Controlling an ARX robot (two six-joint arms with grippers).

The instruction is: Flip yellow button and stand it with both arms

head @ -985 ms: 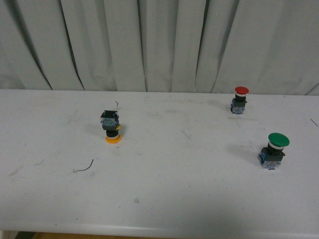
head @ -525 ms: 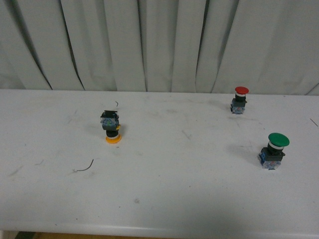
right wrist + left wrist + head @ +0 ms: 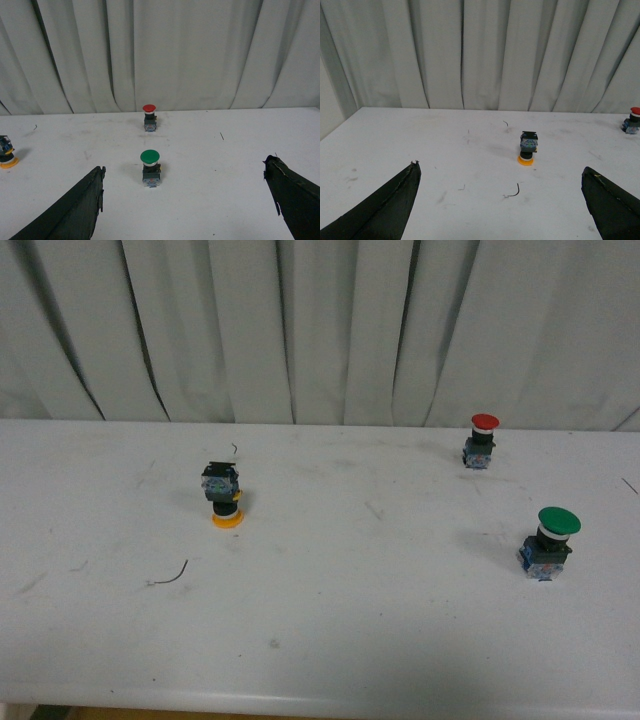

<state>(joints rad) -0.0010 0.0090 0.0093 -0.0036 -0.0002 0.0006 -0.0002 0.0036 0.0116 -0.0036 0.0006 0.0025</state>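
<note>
The yellow button (image 3: 224, 495) stands upside down on the white table (image 3: 330, 610), left of centre, its yellow-orange cap on the surface and its dark block base on top. The left wrist view shows the yellow button (image 3: 527, 148) some way ahead of my left gripper (image 3: 502, 172), which is open with nothing between its black fingers (image 3: 385, 207). The yellow button (image 3: 6, 151) sits at the edge of the right wrist view. My right gripper (image 3: 185, 172) is open too, also holding nothing. Neither arm appears in the front view.
A green-capped button (image 3: 548, 543) stands upright near the right side, and a red-capped button (image 3: 481, 440) stands further back. A thin dark wire scrap (image 3: 170, 575) lies in front of the yellow button. Grey curtains (image 3: 320, 330) hang behind the table.
</note>
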